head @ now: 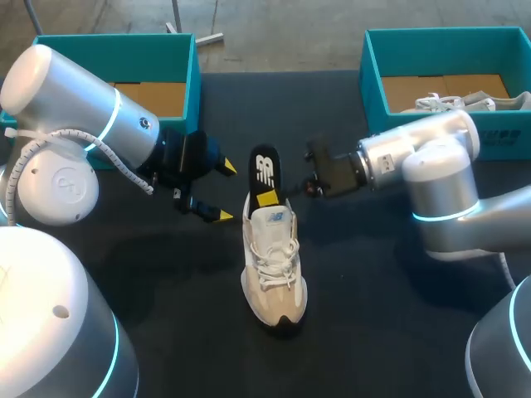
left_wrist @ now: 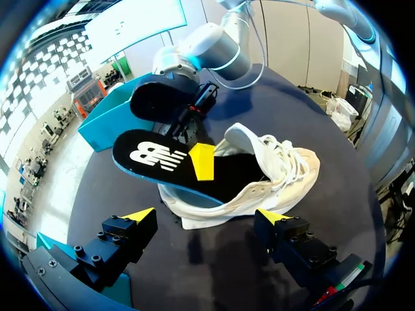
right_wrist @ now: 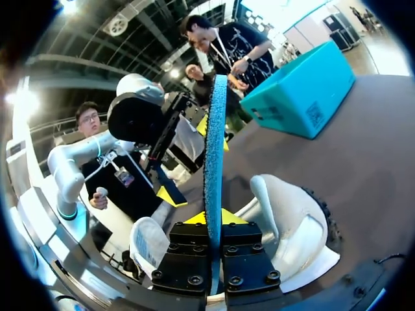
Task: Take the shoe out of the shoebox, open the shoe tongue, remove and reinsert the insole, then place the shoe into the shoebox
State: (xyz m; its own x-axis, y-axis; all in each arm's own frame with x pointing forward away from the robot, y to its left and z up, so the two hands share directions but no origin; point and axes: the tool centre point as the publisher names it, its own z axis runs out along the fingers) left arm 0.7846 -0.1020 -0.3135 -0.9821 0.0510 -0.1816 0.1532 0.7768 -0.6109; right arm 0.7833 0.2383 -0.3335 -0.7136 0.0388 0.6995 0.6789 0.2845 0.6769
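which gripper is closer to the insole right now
Right. The right gripper is shut on the insole; the left gripper is open beside it, not touching.

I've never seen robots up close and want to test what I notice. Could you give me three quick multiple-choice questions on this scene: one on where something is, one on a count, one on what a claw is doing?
1. Where is the shoe with the black insole sticking out?
A. In a box
B. On the table
C. Lifted in the air

2. How many teal boxes are on the table?
A. Two
B. One
C. Four

3. What is the right claw doing?
A. Open and empty
B. Pinching a shoelace
C. Shut on the insole

Answers:
1 B: the shoe's sole rests on the dark table between the two arms.
2 A: one box sits at each far corner.
3 C: the right wrist view shows a finger pressing each face of the insole.
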